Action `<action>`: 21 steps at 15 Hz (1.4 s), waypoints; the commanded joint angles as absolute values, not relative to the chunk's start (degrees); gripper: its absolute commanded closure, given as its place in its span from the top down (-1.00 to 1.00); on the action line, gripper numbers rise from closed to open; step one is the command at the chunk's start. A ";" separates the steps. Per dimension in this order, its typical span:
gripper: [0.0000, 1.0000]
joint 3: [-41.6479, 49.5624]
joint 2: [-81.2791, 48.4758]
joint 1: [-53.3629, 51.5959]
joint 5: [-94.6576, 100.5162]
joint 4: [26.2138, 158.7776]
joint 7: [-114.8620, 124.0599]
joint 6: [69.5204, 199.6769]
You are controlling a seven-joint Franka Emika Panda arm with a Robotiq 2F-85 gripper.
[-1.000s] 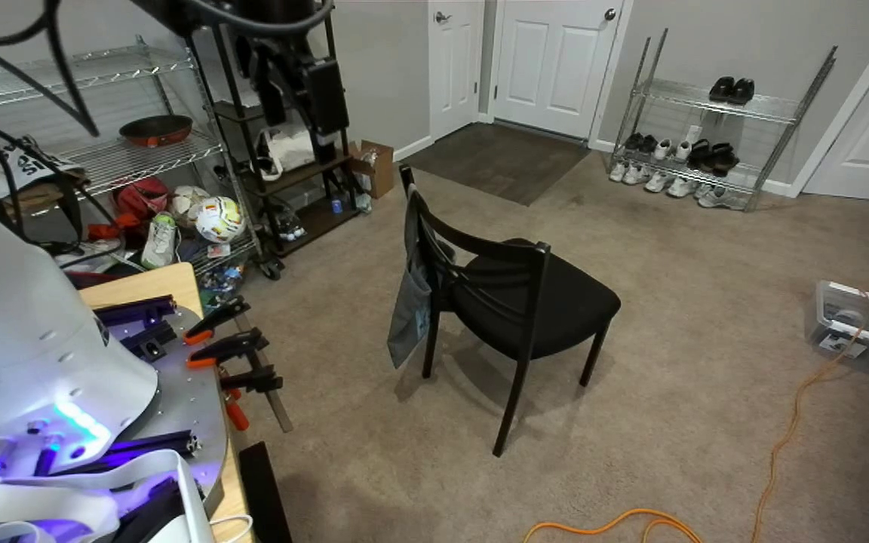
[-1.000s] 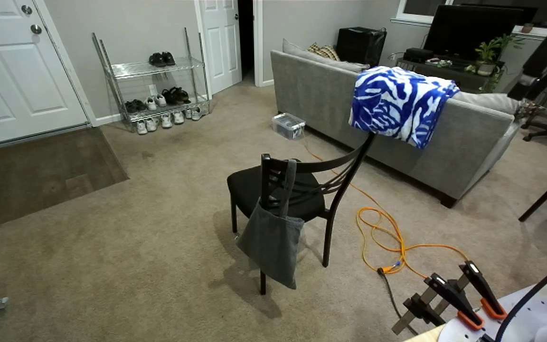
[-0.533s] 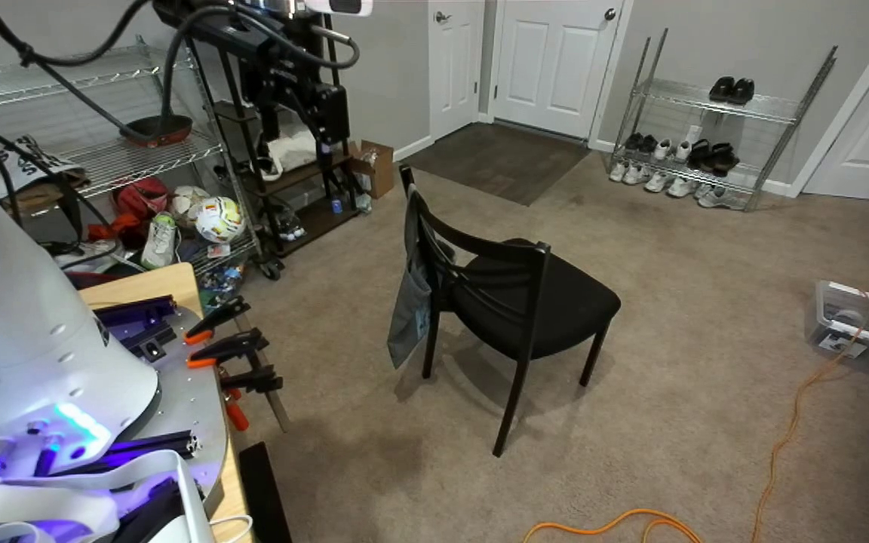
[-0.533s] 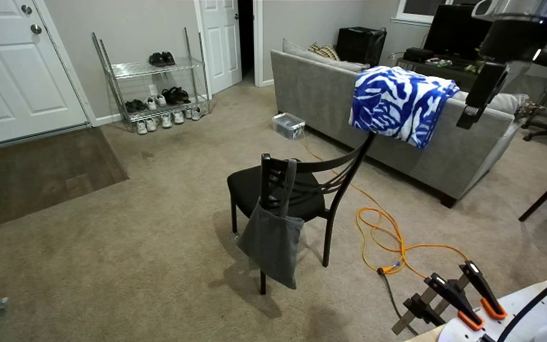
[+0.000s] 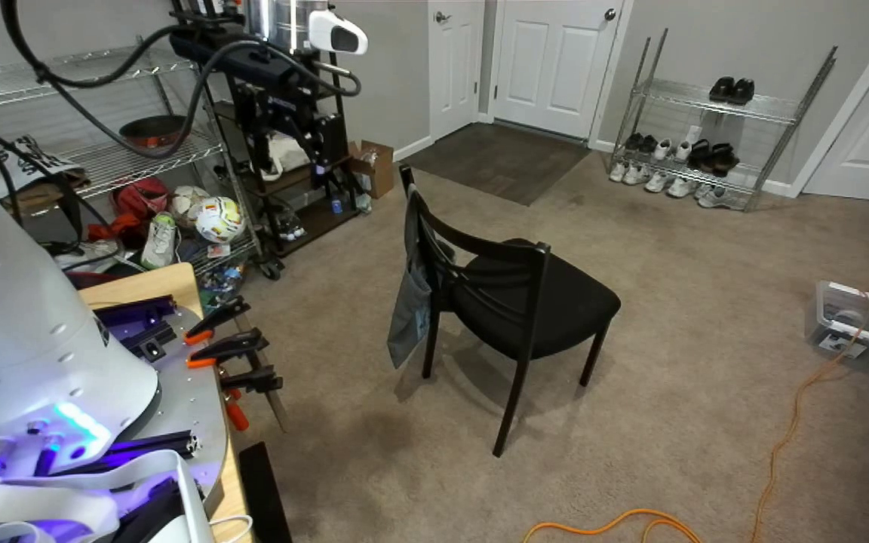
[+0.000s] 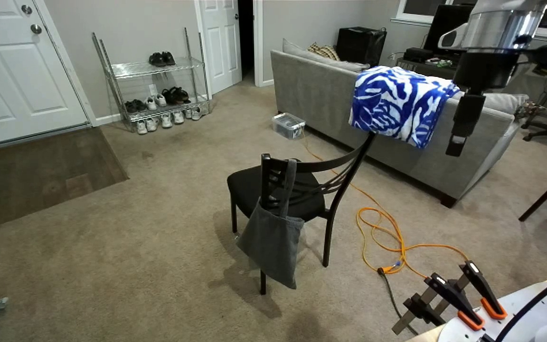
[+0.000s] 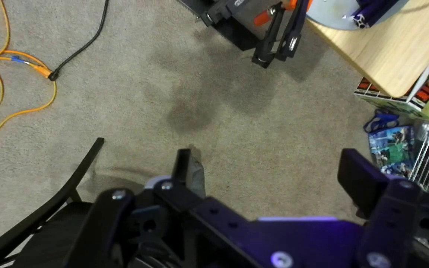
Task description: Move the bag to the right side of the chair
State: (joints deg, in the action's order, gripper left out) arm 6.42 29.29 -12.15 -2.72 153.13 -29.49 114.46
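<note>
The white arm (image 5: 35, 324) has black cables (image 5: 42, 73), its black gripper (image 7: 267, 163) seemingly silver screws (image 7: 281, 259).

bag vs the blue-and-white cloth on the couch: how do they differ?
Color: the bag is mostly grey; the cloth is boldly patterned blue and white.
Pose: the bag hangs by its handle from the chair; the cloth drapes over the back of the couch.
Shared: both are fabric, hung on furniture.

Bag (image 6: 276, 249): grey. Chair (image 5: 566, 302): black. Gripper (image 7: 266, 158): black. Sofa (image 6: 318, 85): plain grey. Throw (image 6: 399, 102): blue and white, swirling leaf-like pattern. Carpet (image 6: 136, 256): beige. Cord (image 6: 435, 245): orange. Bar clamps (image 6: 454, 299): black and orange. Door (image 5: 555, 60): white. Ball (image 5: 219, 219): white, multicoloured markings.
</note>
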 commanded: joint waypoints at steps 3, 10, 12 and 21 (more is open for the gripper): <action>1.00 3.18 27.06 -13.47 -3.61 154.97 -31.59 118.15; 1.00 1.75 25.90 -13.14 -3.06 154.04 -29.96 117.41; 1.00 1.74 25.89 -13.05 -3.05 153.98 -29.95 117.40; 1.00 1.74 25.89 -13.04 -3.05 153.96 -29.95 117.39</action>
State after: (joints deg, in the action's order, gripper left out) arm 2.47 25.89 -13.76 -2.72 154.05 -29.68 117.57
